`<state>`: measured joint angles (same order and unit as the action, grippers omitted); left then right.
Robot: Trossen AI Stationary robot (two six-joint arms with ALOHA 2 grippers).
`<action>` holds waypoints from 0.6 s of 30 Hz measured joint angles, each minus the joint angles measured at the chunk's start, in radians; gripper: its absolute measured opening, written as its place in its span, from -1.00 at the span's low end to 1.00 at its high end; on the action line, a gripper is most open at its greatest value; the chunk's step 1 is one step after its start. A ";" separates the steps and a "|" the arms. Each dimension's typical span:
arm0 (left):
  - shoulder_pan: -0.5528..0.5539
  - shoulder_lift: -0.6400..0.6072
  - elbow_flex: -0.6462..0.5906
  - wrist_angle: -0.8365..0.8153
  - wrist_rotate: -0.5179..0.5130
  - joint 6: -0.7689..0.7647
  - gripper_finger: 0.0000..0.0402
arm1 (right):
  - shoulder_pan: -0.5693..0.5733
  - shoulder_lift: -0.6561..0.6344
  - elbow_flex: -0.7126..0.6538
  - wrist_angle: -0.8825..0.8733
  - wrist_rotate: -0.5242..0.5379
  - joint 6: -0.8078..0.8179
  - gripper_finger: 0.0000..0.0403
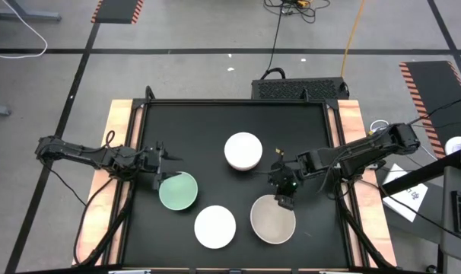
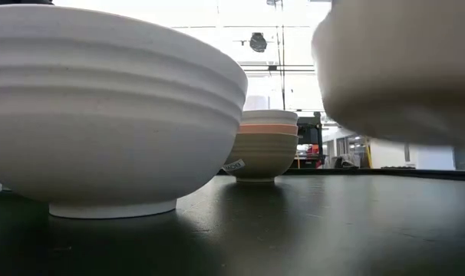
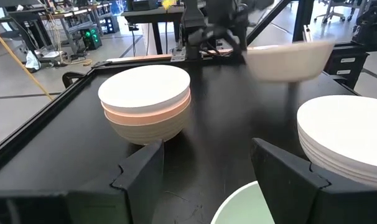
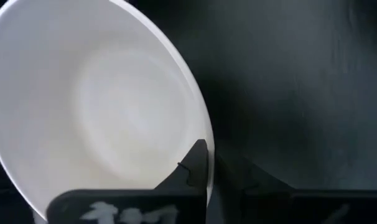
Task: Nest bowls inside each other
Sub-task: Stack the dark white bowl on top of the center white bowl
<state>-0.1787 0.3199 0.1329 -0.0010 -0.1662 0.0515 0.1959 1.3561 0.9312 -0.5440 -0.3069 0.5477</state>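
1. The right gripper (image 1: 284, 199) is seen over the near right part of the black table (image 1: 208, 122), its fingers clenched on the rim of the beige bowl (image 1: 273, 220).
2. In the low view the beige bowl (image 2: 397, 69) is shown raised clear of the table top (its underside hangs above the surface), and in the left wrist view it (image 3: 288, 61) is seen held aloft.
3. In the right wrist view one finger (image 4: 198, 168) is seen inside the bowl's rim (image 4: 98, 106).
4. The left gripper (image 1: 168, 169) is held with its jaws released, just at the far rim of the mint green bowl (image 1: 177, 191); nothing is grasped.
5. A white bowl (image 1: 215, 227) is set alone near the front edge, between the mint green and beige ones.
6. A stack (image 1: 243, 151) is placed near the table's middle: a white bowl on top, an orange-coral one under it, and an olive-grey one at the bottom (image 3: 148, 109).
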 joint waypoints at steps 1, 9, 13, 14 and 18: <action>0.000 0.000 0.000 0.000 0.000 0.000 0.20 | -0.003 -0.012 0.015 -0.003 0.012 -0.014 -1.00; 0.000 0.000 0.000 0.000 0.000 -0.001 0.20 | -0.051 -0.055 0.171 -0.169 0.072 -0.138 -1.00; 0.000 0.000 0.000 -0.005 0.001 -0.001 0.20 | -0.080 -0.054 0.217 -0.220 0.075 -0.180 -1.00; 0.000 0.000 0.000 -0.005 0.001 -0.001 0.20 | -0.088 -0.054 0.223 -0.216 0.072 -0.186 -1.00; 0.000 0.000 0.000 -0.005 0.001 0.003 0.20 | -0.123 -0.053 0.241 -0.245 0.071 -0.208 -1.00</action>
<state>-0.1787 0.3199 0.1333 -0.0059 -0.1650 0.0547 0.0732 1.3033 1.1726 -0.7891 -0.2359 0.3398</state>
